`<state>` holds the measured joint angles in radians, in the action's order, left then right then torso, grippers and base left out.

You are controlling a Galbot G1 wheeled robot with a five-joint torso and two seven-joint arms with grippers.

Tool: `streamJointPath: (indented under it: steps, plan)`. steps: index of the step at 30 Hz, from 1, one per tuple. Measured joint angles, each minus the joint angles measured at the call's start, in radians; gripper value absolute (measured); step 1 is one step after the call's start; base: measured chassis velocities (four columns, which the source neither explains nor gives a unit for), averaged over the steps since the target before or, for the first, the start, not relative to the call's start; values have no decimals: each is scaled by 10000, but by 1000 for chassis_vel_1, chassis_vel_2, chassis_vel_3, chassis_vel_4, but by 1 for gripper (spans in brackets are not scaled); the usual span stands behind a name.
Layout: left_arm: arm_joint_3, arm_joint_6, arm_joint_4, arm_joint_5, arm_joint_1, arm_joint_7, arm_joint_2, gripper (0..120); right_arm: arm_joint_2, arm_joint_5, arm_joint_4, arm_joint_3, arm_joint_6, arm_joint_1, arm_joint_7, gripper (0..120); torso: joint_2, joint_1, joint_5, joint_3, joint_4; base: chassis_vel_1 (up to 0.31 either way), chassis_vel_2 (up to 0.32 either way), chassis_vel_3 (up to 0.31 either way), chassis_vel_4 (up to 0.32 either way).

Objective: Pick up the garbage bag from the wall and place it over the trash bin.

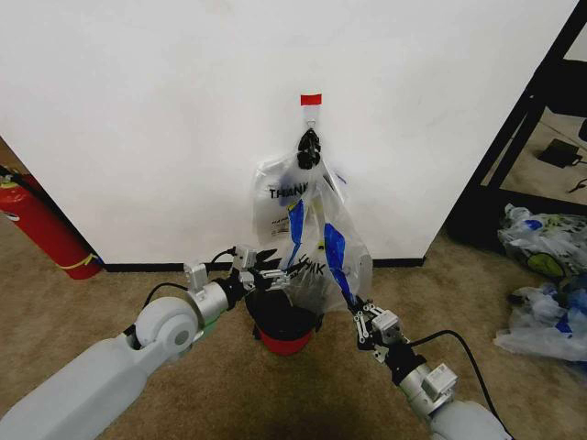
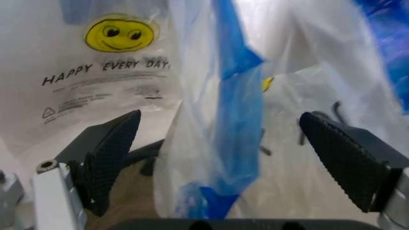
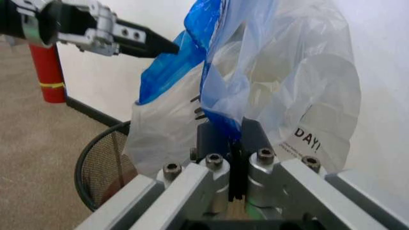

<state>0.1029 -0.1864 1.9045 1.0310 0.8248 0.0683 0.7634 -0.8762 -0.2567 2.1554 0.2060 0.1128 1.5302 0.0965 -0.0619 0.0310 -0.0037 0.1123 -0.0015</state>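
Observation:
The garbage bag point(image 1: 323, 246), see-through with blue strokes, hangs from the red-taped hook point(image 1: 311, 101) on the white wall point(image 1: 165, 119). Its lower end hangs by the black mesh trash bin point(image 1: 282, 323) with a red base. My left gripper point(image 1: 280, 270) is open at the bag's left side. In the left wrist view a blue fold of the bag point(image 2: 233, 120) hangs between the spread pads point(image 2: 112, 153). My right gripper point(image 1: 360, 309) is shut on the bag's lower right edge, and the right wrist view shows its fingers point(image 3: 221, 139) pinching a blue fold point(image 3: 223, 110).
A second bag point(image 1: 273, 197) with black "THANK" lettering shares the hook. A red fire extinguisher point(image 1: 41, 225) stands at the left by the wall. A black shelf frame point(image 1: 514, 137) and a bundle of clear bags point(image 1: 546, 275) are at the right on the carpet.

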Motion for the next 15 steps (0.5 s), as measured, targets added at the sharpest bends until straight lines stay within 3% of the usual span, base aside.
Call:
streamJointPath:
  steps: [7,15]
  plan:
    - [400,93,-375,-442,-264,-76,207,93,6,-34,-7,-12,-6,-43,-3,0,0,0,-1,0,0,0,0,0,0]
    - [649,223,-508,-376,-461,-165,368,64,47,-69,-32,-18,-20,-69,-4,0,0,0,-2,-1,0,0,0,0,0]
